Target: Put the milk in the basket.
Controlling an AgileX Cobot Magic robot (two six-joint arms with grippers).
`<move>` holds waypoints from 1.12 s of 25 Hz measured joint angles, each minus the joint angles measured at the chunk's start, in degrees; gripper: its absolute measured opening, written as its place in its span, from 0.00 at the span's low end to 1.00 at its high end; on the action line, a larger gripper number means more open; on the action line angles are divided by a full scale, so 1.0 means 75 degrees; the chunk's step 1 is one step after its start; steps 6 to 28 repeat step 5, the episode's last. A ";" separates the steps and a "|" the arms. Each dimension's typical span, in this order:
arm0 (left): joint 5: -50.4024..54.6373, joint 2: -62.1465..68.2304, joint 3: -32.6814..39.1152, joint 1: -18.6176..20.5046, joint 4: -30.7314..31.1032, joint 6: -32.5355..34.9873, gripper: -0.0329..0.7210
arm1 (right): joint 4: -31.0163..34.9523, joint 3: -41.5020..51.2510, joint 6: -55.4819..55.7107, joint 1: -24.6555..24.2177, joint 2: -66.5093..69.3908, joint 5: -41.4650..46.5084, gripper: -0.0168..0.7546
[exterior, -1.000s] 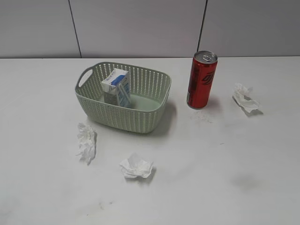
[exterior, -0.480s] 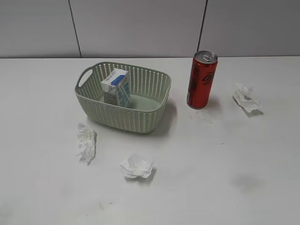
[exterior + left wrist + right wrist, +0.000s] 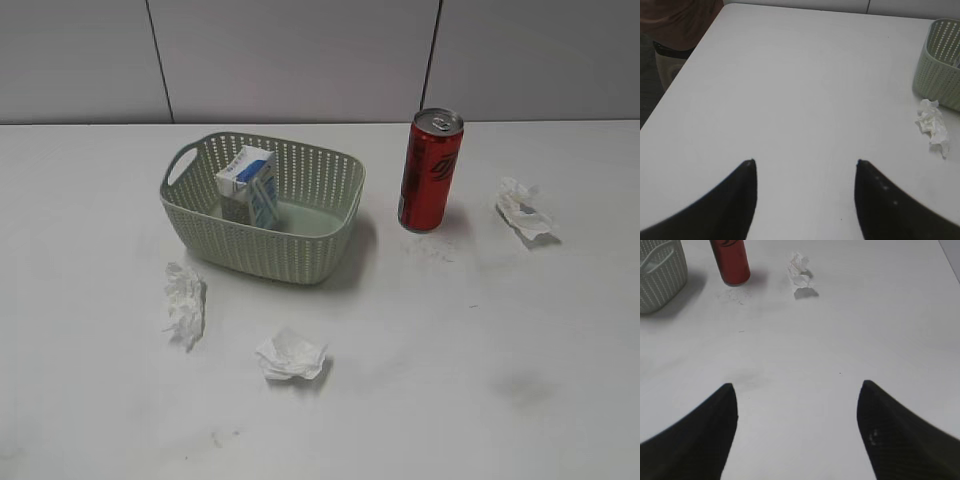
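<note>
The milk (image 3: 247, 186), a small white carton with blue panels, stands upright inside the sage-green basket (image 3: 300, 255) at the left of the table's middle. The basket's end shows in the left wrist view (image 3: 939, 70) and in the right wrist view (image 3: 660, 275). No arm shows in the exterior view. My left gripper (image 3: 804, 162) is open and empty over bare table left of the basket. My right gripper (image 3: 797, 385) is open and empty over bare table, nearer than the can.
A red can (image 3: 431, 171) stands right of the basket, also in the right wrist view (image 3: 731, 261). Crumpled tissues lie left of the basket's front (image 3: 185, 303), in front of it (image 3: 290, 356) and at the far right (image 3: 524, 208). The table's left edge (image 3: 677, 80) shows.
</note>
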 joint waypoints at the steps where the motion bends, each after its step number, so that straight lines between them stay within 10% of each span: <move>1: 0.0000 -0.0009 0.0000 0.0021 0.0000 0.0000 0.67 | 0.0000 0.0000 0.0000 0.0000 0.0000 0.0000 0.78; 28: 0.0000 -0.0009 0.0000 0.0021 0.0000 0.0000 0.66 | 0.0000 0.0000 0.0000 0.0000 0.0000 0.0000 0.78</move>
